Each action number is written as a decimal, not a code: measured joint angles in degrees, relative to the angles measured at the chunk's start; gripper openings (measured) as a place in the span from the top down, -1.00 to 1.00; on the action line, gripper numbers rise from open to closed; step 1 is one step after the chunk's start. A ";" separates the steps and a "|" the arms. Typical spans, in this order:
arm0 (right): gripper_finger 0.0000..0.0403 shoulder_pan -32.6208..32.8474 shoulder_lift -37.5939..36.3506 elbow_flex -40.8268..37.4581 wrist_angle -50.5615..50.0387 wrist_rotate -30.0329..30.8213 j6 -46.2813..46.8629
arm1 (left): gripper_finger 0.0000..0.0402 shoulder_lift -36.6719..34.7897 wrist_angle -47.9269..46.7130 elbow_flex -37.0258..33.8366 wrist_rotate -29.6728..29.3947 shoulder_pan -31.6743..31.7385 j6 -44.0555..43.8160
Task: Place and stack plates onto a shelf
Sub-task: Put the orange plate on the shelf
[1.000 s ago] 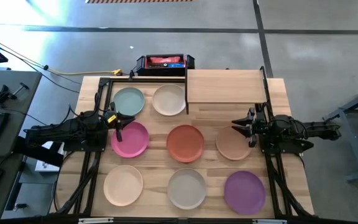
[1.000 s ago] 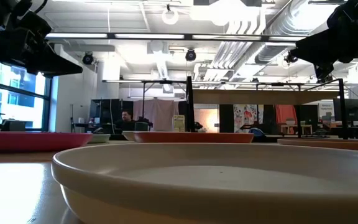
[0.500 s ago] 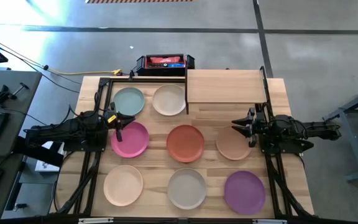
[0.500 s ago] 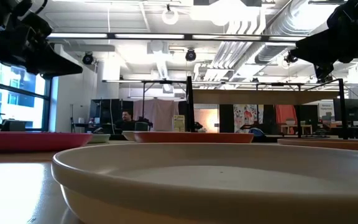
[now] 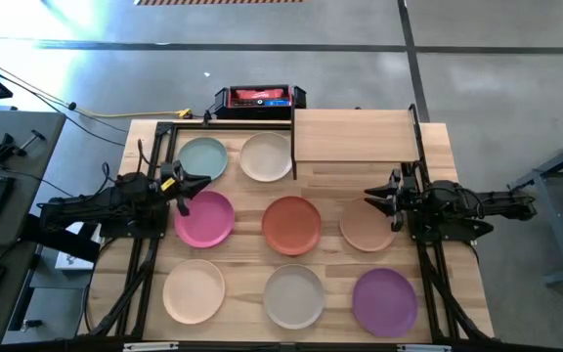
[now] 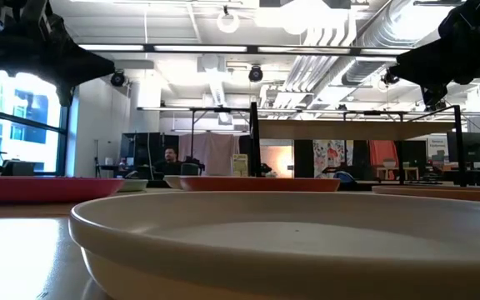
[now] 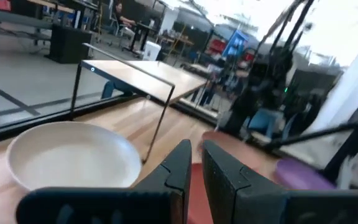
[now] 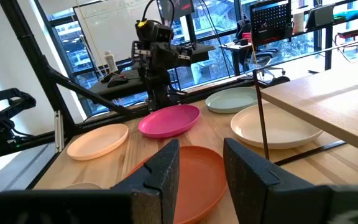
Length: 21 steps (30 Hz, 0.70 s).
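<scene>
Eight plates lie flat on the tabletop in the high view: teal [image 5: 203,159], cream [image 5: 266,156], magenta [image 5: 204,218], orange-red [image 5: 291,224], tan [image 5: 367,227], peach [image 5: 194,290], pale grey [image 5: 294,295], purple [image 5: 384,299]. The shelf [image 5: 355,135] stands at the far right on black posts, with nothing on it. My left gripper [image 5: 201,182] hovers between the teal and magenta plates; in its wrist view [image 7: 196,163] the fingers are almost together. My right gripper [image 5: 369,201] hangs open over the tan plate's far-left rim, its fingers [image 8: 201,163] apart and pointing toward the orange-red plate [image 8: 191,177].
A red-and-black box [image 5: 259,98] sits beyond the far edge. Black frame rails [image 5: 145,264] run along both table sides under the arms. The shelf's thin post [image 7: 160,121] stands beside the cream plate [image 7: 73,162]. A person [image 6: 169,156] sits far back in the room.
My left gripper has risen and swung toward the far edge, nearer the teal plate, turning about its wrist as it went. The right arm and all plates have stayed put.
</scene>
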 joint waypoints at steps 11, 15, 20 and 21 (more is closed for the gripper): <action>0.46 -0.01 0.00 0.02 0.01 -0.02 0.00 | 0.86 0.02 3.22 0.00 -4.95 0.04 2.30; 0.46 -0.02 0.00 0.00 0.00 -0.02 0.00 | 0.86 0.01 5.51 0.00 -5.80 0.07 3.52; 0.46 -0.01 -0.02 0.00 0.01 0.00 0.00 | 0.86 0.02 7.89 0.00 -5.77 0.07 3.40; 0.46 -0.01 -0.02 0.00 0.01 -0.01 0.00 | 0.86 0.03 8.78 0.00 -5.77 0.07 3.44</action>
